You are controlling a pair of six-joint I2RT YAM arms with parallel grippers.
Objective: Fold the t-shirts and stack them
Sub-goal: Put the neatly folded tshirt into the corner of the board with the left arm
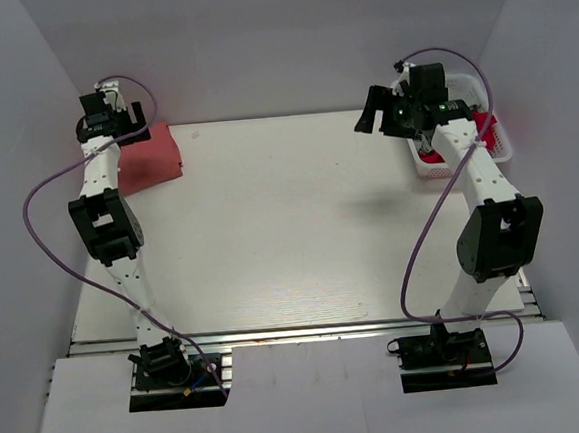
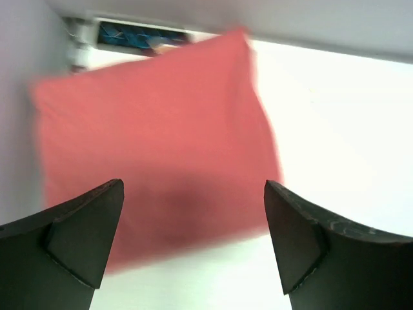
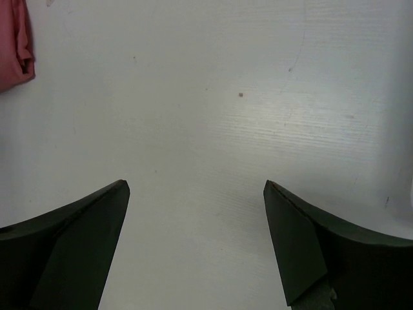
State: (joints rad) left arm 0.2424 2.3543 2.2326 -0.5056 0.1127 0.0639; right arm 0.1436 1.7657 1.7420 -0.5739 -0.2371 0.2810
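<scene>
Already folded, the muted salmon-red cloth t-shirt [image 1: 154, 157] lies far left on the surface [image 1: 291, 236]; our left claw [image 2: 193, 187] hangs open, empty, above it. Our right claw [image 3: 193, 187], open too, hovers by the white plastic mesh basket [image 1: 503, 146], far right.

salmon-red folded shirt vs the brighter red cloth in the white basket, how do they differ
The salmon-red folded shirt lies flat as a rectangle on the white table, far left; the brighter red cloth sits inside the white mesh basket, far right. The salmon one shows almost whole; the red one is mostly hidden by the right arm. Both are reddish cloth.
</scene>
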